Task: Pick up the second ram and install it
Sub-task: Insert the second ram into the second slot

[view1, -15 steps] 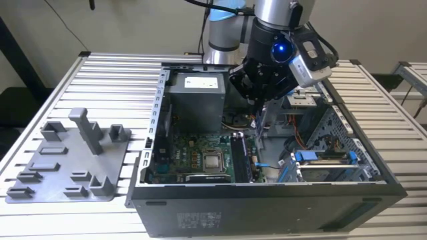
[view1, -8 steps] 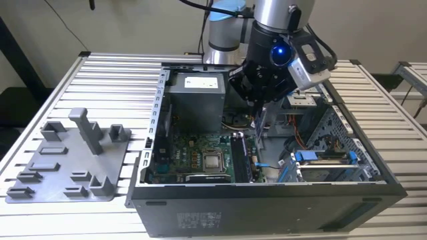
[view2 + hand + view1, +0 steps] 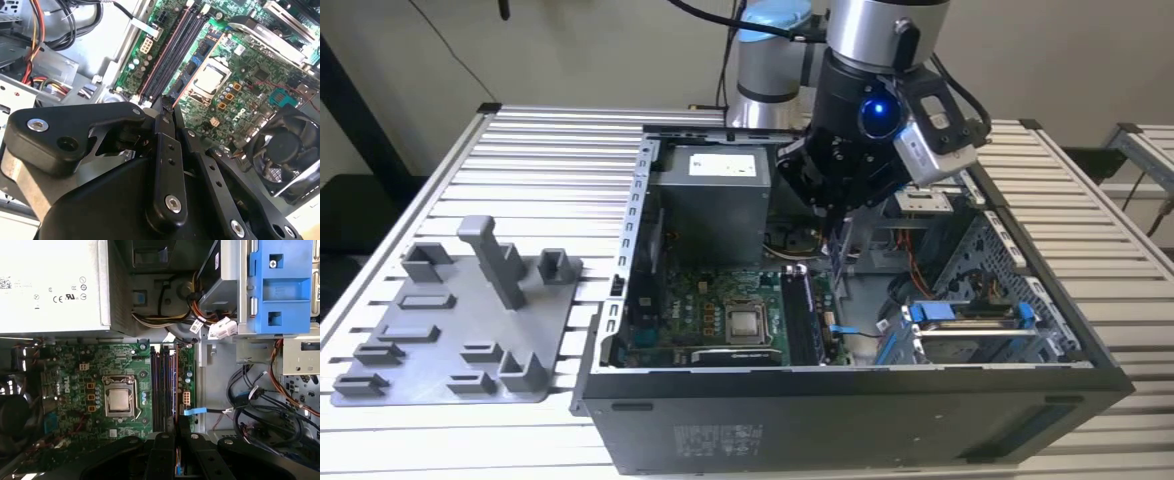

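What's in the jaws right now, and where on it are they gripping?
Likely the ram, a thin edge pinched between the jaws over the slots; where along its length cannot be told.

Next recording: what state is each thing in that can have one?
computer case: lying on its side, side panel off, interior exposed.
processor: seated in its socket, uncovered, no cooler on it.
gripper: inside the case, over the memory slots.
blue drive caddy: seated in its bay.
grey tray: flat on the table, at the exterior view's left of the case.
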Robot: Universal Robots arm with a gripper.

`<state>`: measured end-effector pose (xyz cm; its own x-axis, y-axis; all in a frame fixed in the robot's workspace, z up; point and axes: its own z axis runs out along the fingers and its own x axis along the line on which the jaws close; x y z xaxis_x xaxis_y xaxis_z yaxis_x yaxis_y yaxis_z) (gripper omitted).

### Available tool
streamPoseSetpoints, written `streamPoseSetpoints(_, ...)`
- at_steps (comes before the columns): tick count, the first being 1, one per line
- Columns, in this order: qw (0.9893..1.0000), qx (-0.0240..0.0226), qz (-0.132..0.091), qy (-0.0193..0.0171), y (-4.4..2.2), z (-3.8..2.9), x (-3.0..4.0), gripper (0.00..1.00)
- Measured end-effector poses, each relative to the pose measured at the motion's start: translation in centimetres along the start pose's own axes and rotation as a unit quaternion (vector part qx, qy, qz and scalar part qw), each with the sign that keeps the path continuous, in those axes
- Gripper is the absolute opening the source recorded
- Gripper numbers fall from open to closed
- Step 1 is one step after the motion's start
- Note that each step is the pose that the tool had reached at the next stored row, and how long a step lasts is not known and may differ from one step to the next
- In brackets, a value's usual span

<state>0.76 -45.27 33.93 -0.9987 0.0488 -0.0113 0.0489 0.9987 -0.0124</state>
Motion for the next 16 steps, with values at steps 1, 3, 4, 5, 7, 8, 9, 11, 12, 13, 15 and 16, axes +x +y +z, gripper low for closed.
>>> streamPoseSetpoints(1, 1.0000, -0.0001, 0.000, 0.0000, 0.00, 0.05, 0.00, 0.14)
streamPoseSetpoints(3, 1.0000, -0.0001, 0.000, 0.0000, 0.00, 0.16, 0.00, 0.14)
streamPoseSetpoints(4, 1.0000, 0.0000, 0.000, 0.0000, 0.00, 0.22, 0.00, 0.14)
streamPoseSetpoints(5, 1.0000, 0.0000, 0.000, 0.0000, 0.01, 0.27, 0.00, 0.14)
streamPoseSetpoints(7, 1.0000, 0.0000, 0.000, 0.0000, 0.01, 0.39, 0.00, 0.14)
streamPoseSetpoints(8, 1.0000, 0.0000, 0.000, 0.0000, 0.01, 0.46, 0.00, 0.14)
streamPoseSetpoints(9, 1.0000, 0.0000, 0.000, 0.0000, 0.01, 0.51, 0.00, 0.14)
streamPoseSetpoints(11, 1.0000, 0.0000, 0.000, 0.0000, 0.01, 0.63, 0.01, 0.14)
streamPoseSetpoints(12, 1.0000, 0.0000, 0.000, 0.0000, 0.01, 0.69, 0.01, 0.14)
streamPoseSetpoints(13, 1.0000, 0.0000, 0.000, 0.0000, 0.01, 0.74, 0.01, 0.14)
streamPoseSetpoints(15, 1.0000, 0.0000, 0.000, 0.0000, 0.01, 0.85, 0.01, 0.14)
streamPoseSetpoints(16, 1.0000, -0.0001, 0.000, 0.0000, 0.02, 0.91, 0.01, 0.14)
